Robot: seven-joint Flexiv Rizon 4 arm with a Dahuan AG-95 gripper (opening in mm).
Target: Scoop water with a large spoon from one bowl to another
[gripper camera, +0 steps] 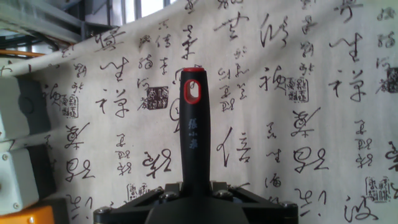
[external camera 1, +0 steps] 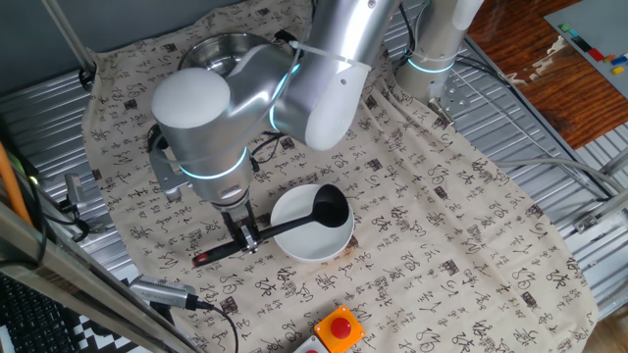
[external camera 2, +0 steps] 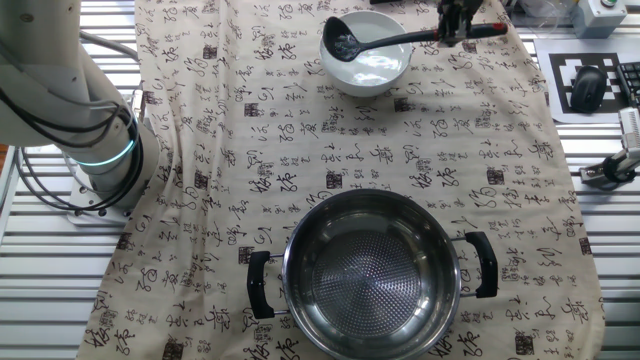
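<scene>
Two bowls stand on the cloth-covered bench (external camera 2: 560,150), and the steel bowl (external camera 2: 372,275) serves as the landmark. In the other fixed view it sits nearest the camera, round and shiny, with two black side handles sticking out left and right; its dimpled bottom shows plainly, and whether any water lies in it cannot be told.

Well beyond the steel bowl, across a broad stretch of the calligraphy-printed cloth (external camera 2: 330,160), stands the white bowl (external camera 2: 366,66). It is smooth and glossy, and a pale sheen inside suggests liquid, though this is not certain. The large spoon (external camera 2: 400,40) is held tilted across it: the deep black cup hangs in the air above the white bowl, and the long handle reaches out over the opposite rim, away from the steel bowl's side.

Farther along that handle, the pincer (external camera 1: 242,235) is clamped onto the large spoon near its red-tipped end, its fingers closed on the black shaft. The hand view shows the handle rising from between the jaws, its red-ringed hanging hole at the top, above the cloth.
</scene>
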